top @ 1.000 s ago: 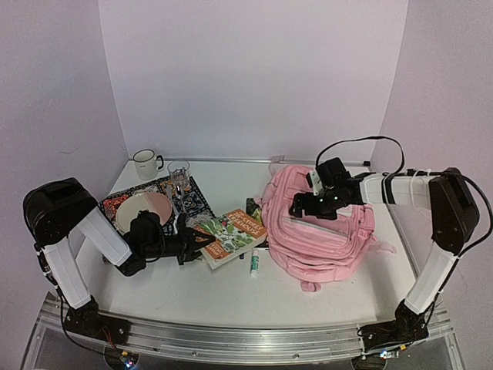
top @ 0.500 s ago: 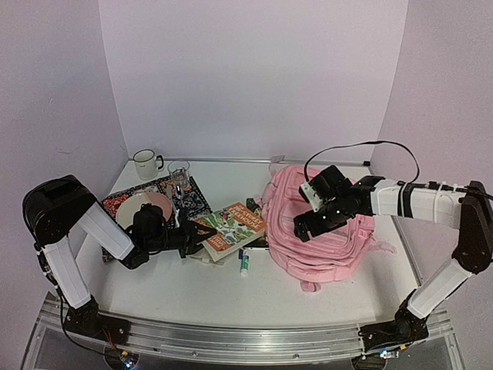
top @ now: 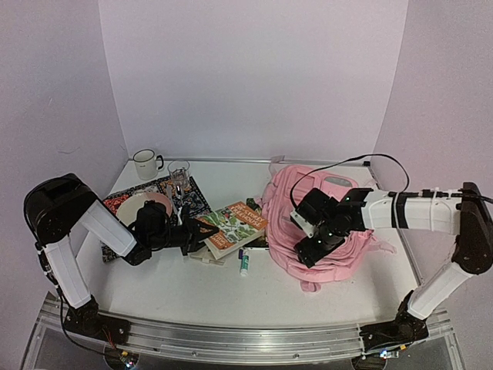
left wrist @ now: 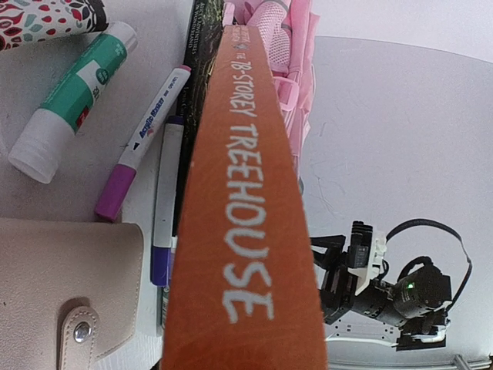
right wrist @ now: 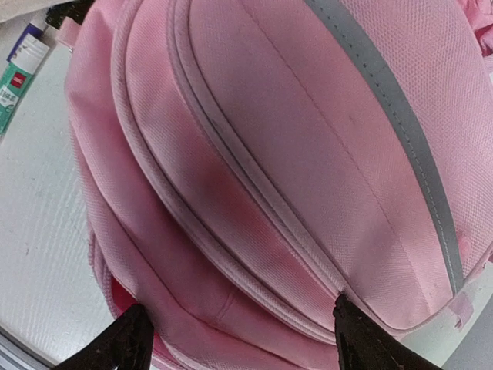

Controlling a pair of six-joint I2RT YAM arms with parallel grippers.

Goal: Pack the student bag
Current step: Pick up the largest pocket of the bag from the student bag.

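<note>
Student bag (top: 279, 223) lies flat on desk (top: 192, 297), pink, biggest thing here. R tool (right wrist: 245, 339) just above bag's front, fingers spread wide, holding nothing; both tips over bag's front-left part. Book (left wrist: 246, 231) w/ orange spine just left of bag, tilted up. L tool (top: 191, 235) on book's side away from bag, prob. clamped on book; fingers hidden in wrist view. Glue stick (top: 244, 266) + pens (left wrist: 142, 142) left of bag, by book's edge.
</note>
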